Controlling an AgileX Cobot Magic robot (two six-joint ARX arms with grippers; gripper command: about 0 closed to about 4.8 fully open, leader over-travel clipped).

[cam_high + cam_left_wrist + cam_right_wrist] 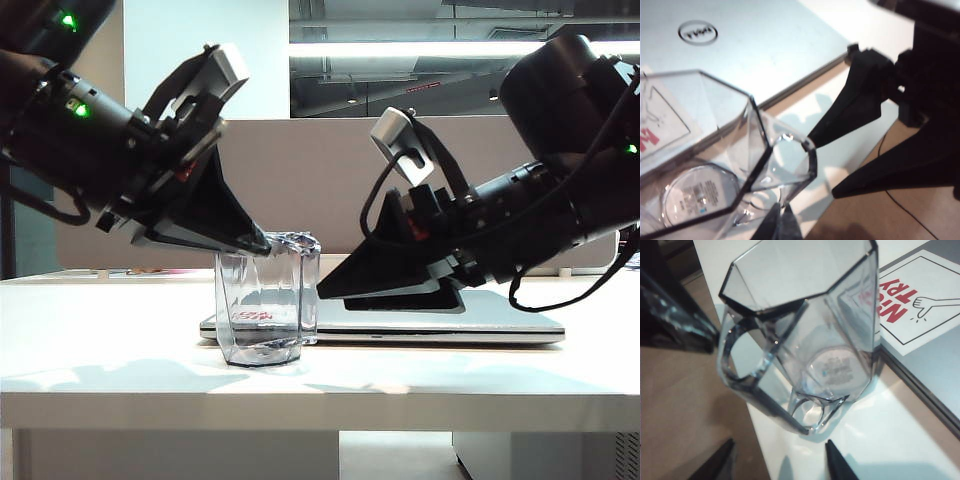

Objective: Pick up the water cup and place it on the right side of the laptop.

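The water cup [266, 298] stands upright on the white table [120, 350], just in front of the left end of the laptop [500, 325], which lies closed and flat behind it. The cup is clear with a grey tint, its walls faceted and its rim edged dark; a small round label with fine print sits on its base, too small to read in either wrist view.

The laptop lid carries the round Dell logo [697, 32], seen upside down in the left wrist view. Beside it is a white sticker [920, 295] with a black border, red letters reading "TRY" over a second red word cut off by the cup, and a small line drawing of a pointing hand. The same red lettering shows through the cup in the exterior view, blurred.

The left hand [262, 243] comes down from the upper left, its black fingertips at the cup's rim on the left side; its jaws are shut, on nothing. The right hand [780, 460] reaches in from the right, low in front of the laptop, its jaws spread wide with the cup's handle just ahead of the two dark fingertips, gripping nothing.
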